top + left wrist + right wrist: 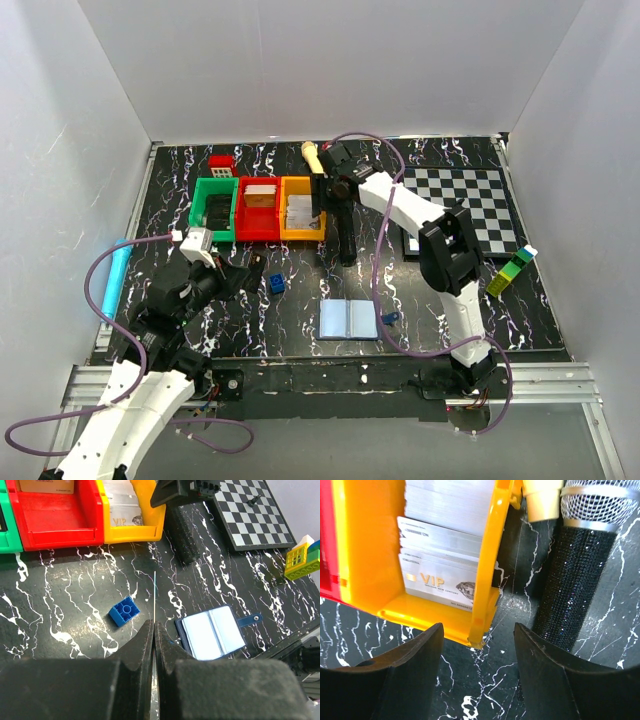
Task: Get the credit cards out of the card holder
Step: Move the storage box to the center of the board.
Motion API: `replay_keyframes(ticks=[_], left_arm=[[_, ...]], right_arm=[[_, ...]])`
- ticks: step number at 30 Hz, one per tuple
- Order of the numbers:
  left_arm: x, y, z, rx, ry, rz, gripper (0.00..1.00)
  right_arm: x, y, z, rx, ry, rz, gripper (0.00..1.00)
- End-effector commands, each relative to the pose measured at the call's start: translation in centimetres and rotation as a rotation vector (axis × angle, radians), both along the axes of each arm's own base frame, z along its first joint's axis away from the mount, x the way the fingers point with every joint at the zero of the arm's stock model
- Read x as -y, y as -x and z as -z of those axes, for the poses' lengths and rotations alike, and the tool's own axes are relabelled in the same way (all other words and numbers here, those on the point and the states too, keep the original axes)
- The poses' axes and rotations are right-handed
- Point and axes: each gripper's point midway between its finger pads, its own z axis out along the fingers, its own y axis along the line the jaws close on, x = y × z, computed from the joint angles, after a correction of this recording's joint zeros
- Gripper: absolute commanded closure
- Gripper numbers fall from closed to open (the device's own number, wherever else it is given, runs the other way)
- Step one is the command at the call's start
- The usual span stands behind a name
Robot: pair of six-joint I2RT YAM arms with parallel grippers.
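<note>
My left gripper [154,626] is closed on a thin card, tilted downward. My right gripper [479,635] points down, jaws spread well apart.

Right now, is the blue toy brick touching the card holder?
Apart. The left wrist view shows black table between the blue brick and the open card holder.

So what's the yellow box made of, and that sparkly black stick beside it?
The yellow box looks like smooth, glossy moulded plastic: even colour, soft shine. The black stick is a microphone; its handle seems coated in glitter, speckled, and its head looks like silvery metal mesh.
</note>
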Motion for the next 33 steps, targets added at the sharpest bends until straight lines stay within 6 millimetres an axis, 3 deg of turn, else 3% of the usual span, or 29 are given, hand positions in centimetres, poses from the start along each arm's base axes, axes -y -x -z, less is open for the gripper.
replay_keyframes(ticks=[1,20,33], left_arm=[[-0.2,-0.3,-0.3,0.026,-0.027,-0.007,1.0],[0.4,-0.4,0.3,0.024,-0.037,0.028,1.0],[0.6,-0.4,0.2,0.031,-0.047,0.048,1.0]], right_arm=[[-0.5,0.0,-0.1,-0.011,-0.001,-0.026,0.36],[-0.4,0.9,3.0,-0.092,0.039,-0.066,0.56],[3.1,1.5,2.9,-0.098,0.07,-0.024,0.75]])
